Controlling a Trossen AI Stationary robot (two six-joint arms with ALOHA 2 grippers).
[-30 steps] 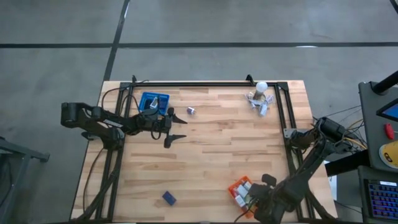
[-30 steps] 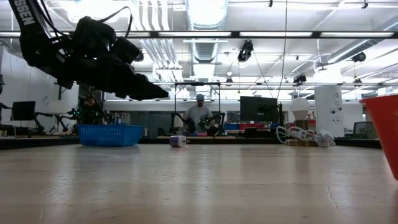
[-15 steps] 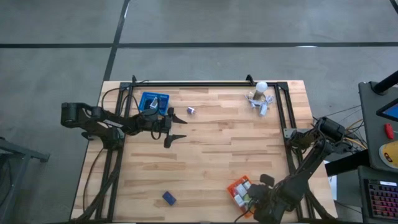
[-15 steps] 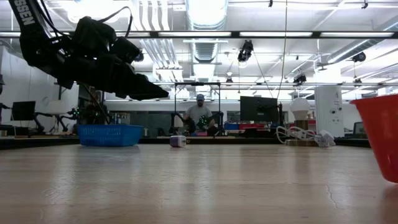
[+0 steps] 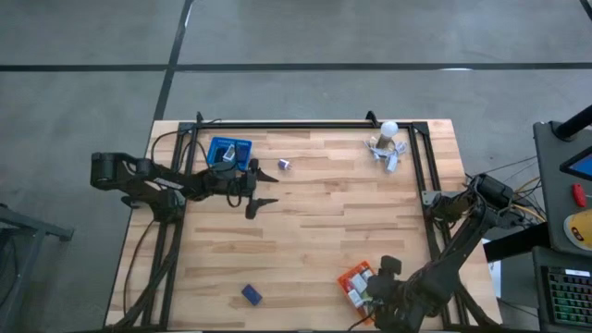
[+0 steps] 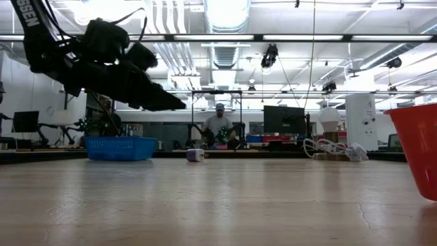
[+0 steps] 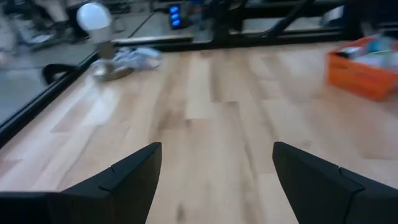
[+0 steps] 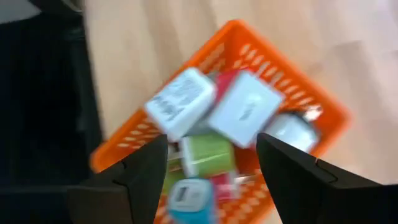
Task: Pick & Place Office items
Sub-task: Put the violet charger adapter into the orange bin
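Several office items, white, green, red and blue boxes (image 8: pixel 242 112), lie in the orange mesh basket (image 8: pixel 292 81) near the table's front right (image 5: pixel 351 276). My right gripper (image 8: pixel 211 186) hovers open just above them, with nothing between its fingers. One small pale item (image 5: pixel 284 165) lies on the table at the far left of centre, and a blue one (image 5: pixel 251 294) near the front edge. My left gripper (image 5: pixel 266 190) hangs open above the table, right of the blue basket (image 5: pixel 228 150), holding nothing.
A white ball-topped cluster (image 5: pixel 387 141) sits at the far right. A black frame (image 5: pixel 305 125) runs round the table's far edge and sides. Bare wood (image 5: pixel 324 222) lies between the two baskets. People and desks show in the room behind (image 6: pixel 218 126).
My right gripper has shifted a little toward the table's left above the orange basket. In the low view the basket has slid slightly to the left, so that its bottom corner now shows.
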